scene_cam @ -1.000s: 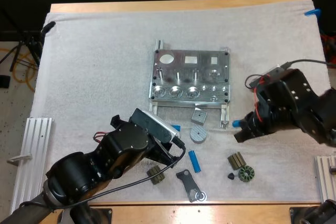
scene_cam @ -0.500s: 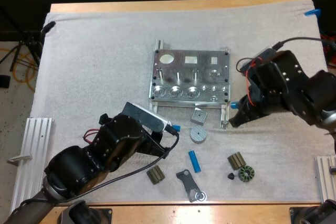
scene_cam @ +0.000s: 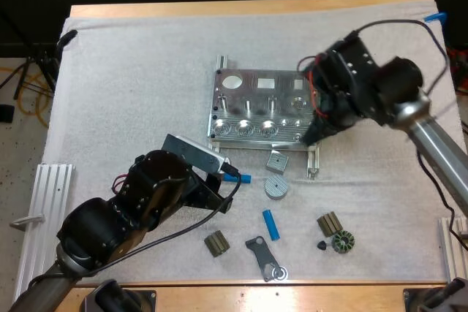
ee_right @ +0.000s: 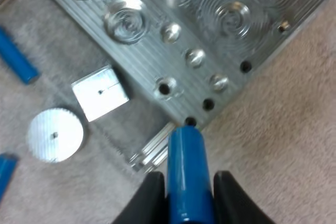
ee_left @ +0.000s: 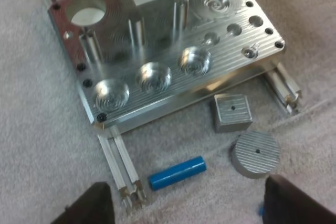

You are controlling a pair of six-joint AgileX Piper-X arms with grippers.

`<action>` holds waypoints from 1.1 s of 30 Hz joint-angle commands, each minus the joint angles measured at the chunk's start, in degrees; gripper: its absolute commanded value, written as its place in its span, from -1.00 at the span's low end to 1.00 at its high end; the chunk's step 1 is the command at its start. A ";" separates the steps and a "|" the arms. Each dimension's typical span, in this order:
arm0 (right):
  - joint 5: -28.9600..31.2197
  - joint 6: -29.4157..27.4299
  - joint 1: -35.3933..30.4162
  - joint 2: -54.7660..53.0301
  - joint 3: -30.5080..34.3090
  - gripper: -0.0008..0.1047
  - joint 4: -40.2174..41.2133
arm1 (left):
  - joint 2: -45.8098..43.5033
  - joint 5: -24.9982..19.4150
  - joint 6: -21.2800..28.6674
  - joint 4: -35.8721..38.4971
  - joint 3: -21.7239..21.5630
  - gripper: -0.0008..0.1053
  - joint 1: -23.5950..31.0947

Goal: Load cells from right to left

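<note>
Within the last second the right hand (scene_cam: 315,128) has swung from the lower right of the frame up to the right front corner of the metal block (scene_cam: 265,107), which sits at centre frame on the surface. It is clamped on a blue cylinder (ee_right: 185,156), squeezed from both sides. In the right wrist view the cylinder's tip hangs just off that corner, beside the row of small holes (ee_right: 164,87) along the block's front edge. The cylinder is not yet in a hole, so the first load at the right end looks about to begin.

Meanwhile the left hand (ee_left: 186,195) has moved toward the upper left, with its fingers wide apart and holding nothing. A spare cylinder (ee_left: 177,172) lies on the mat just ahead of it, probably the next one to load.
</note>
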 commanded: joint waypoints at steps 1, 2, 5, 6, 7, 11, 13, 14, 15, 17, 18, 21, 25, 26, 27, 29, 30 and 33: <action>0.82 -0.76 0.01 1.43 -1.71 -0.77 0.06 | 0.06 0.08 0.33 -0.78 -0.23 0.13 -0.05; 0.94 -0.76 0.01 2.18 -2.19 -0.77 0.06 | 0.06 0.06 0.39 -0.76 -0.23 0.13 -0.05; 1.18 -3.89 0.01 5.50 -4.17 -0.77 0.76 | 0.06 0.06 0.39 -0.76 -0.23 0.13 -0.05; 1.42 -4.62 0.01 6.80 -4.81 -0.77 1.01 | 0.06 0.06 0.39 -0.76 -0.23 0.13 -0.05; 1.86 -4.62 0.01 7.96 -5.22 -0.77 1.01 | 0.06 0.06 0.39 -0.63 -0.23 0.13 -0.05; 3.87 -5.86 0.01 10.62 -5.88 -0.77 1.15 | 0.06 0.06 0.66 -0.63 -0.23 0.13 -0.05; 6.39 -7.33 0.01 11.96 -5.86 -0.77 1.14 | 0.06 0.06 1.53 -0.63 -0.23 0.13 -0.05; 6.85 -7.64 0.01 12.11 -5.86 -0.77 1.14 | 0.06 0.06 1.72 -0.63 -0.23 0.13 -0.05; 7.16 -8.17 0.01 12.66 -5.86 -0.77 1.14 | 0.06 0.06 2.00 -0.63 -0.23 0.13 -0.05; 7.17 -8.38 0.01 13.35 -5.86 -0.77 1.14 | 0.06 0.06 2.12 -0.63 -0.23 0.13 -0.05; 7.17 -8.37 0.01 13.61 -5.86 -0.77 0.96 | 0.06 0.06 2.11 -0.63 -0.23 0.13 -0.05; 7.17 -8.37 0.01 14.80 -5.86 -0.77 0.57 | 0.06 0.06 2.11 -0.63 -0.23 0.13 -0.05; 8.03 -8.40 0.01 16.03 -5.86 -0.77 -1.58 | 0.06 0.06 2.11 -0.63 -0.23 0.13 -0.05; 8.03 -8.40 0.01 16.26 -5.86 -0.77 -1.97 | 0.06 0.06 2.11 -0.63 -0.23 0.13 -0.05; 8.03 -8.40 0.01 16.46 -5.86 -0.77 -2.68 | 0.06 0.06 2.11 -0.63 -0.23 0.13 -0.05; 8.03 -8.40 0.01 16.96 -5.86 -0.77 -3.18 | 0.06 0.06 2.11 -0.63 -0.23 0.13 -0.05; 8.03 -8.40 0.01 17.32 -5.86 -0.77 -3.10 | 0.06 0.06 2.11 -0.63 -0.23 0.13 -0.05; 8.03 -8.40 0.01 18.32 -5.86 -0.77 -2.73 | 0.06 0.06 2.11 -0.63 -0.23 0.13 -0.05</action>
